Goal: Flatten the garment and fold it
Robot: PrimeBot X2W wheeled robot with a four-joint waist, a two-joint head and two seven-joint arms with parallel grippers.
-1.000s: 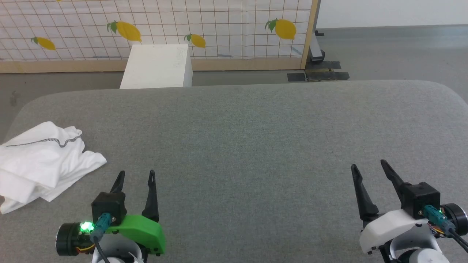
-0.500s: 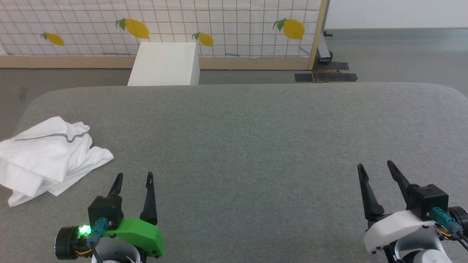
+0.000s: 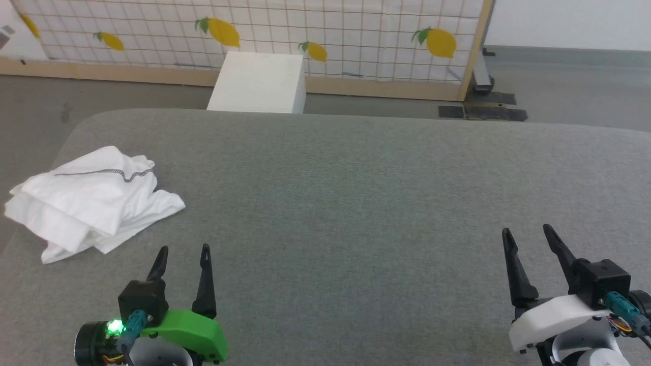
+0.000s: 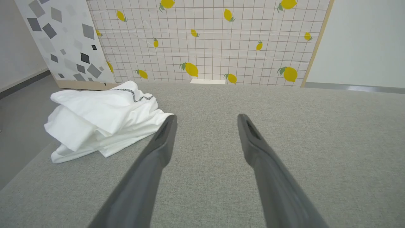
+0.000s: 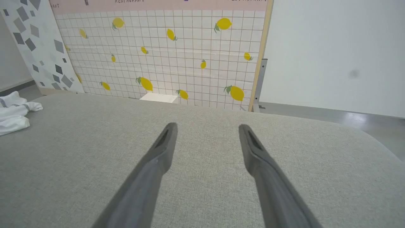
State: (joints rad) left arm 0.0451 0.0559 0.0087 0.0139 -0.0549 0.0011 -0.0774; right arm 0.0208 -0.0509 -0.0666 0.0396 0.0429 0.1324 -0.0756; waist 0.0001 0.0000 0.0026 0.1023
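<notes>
- shirt (image 3: 96,201) lies crumpled at the table's (image 3: 356,203) far left edge
- left gripper (image 3: 183,250) released, near the shirt, not touching; right gripper (image 3: 526,231) released, well apart, holding nothing

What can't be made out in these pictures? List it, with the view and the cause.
- The garment: head and left wrist views, a crumpled heap; its own folds hide sleeves, collar and underside.
- The same garment: right wrist view, cut off by the left edge.
- The white box: head view, lower part hidden behind the far edge of the grey table.
- The lettering on the lemon panel: right wrist view, cut off by the top edge.
</notes>
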